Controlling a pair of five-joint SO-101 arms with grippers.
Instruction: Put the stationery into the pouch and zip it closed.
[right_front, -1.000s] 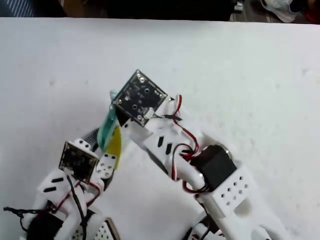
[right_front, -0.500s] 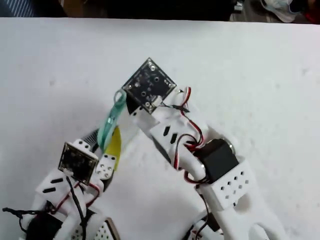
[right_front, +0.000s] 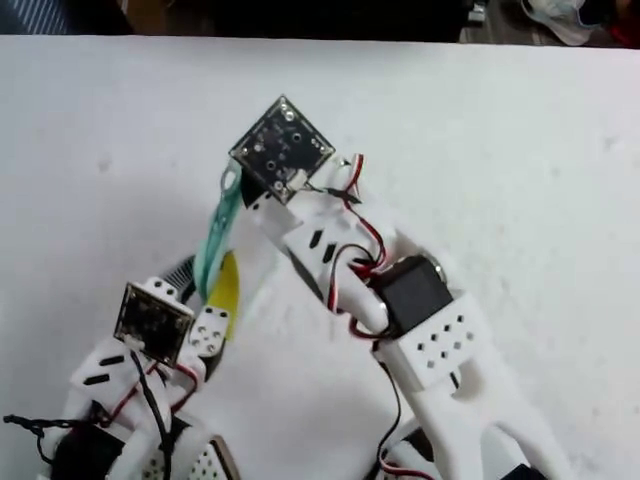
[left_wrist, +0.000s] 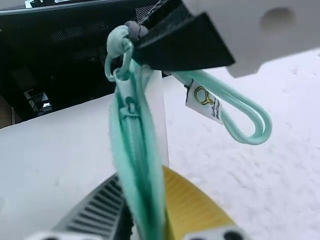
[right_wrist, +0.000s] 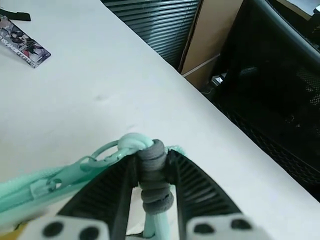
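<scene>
card (right_wrist: 22, 42) beyond pouch (right_front: 213, 240) | cam board (right_front: 282, 150) covers pouch tip | R gripper (right_wrist: 151, 152) clamped on zip cord (right_wrist: 155, 197) | L gripper (right_front: 207, 277) prob. pinching pouch tail

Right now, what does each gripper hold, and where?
Right gripper: the pouch's zipper cord, at its grey knot. Left gripper: the pouch's opposite end.

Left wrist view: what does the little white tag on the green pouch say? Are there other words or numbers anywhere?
White tag on the pouch: a yellow ring sign, with tiny print beside it too small to read.
Picture card on the table: print too blurred to read.
No other words or numbers can be read.
</scene>
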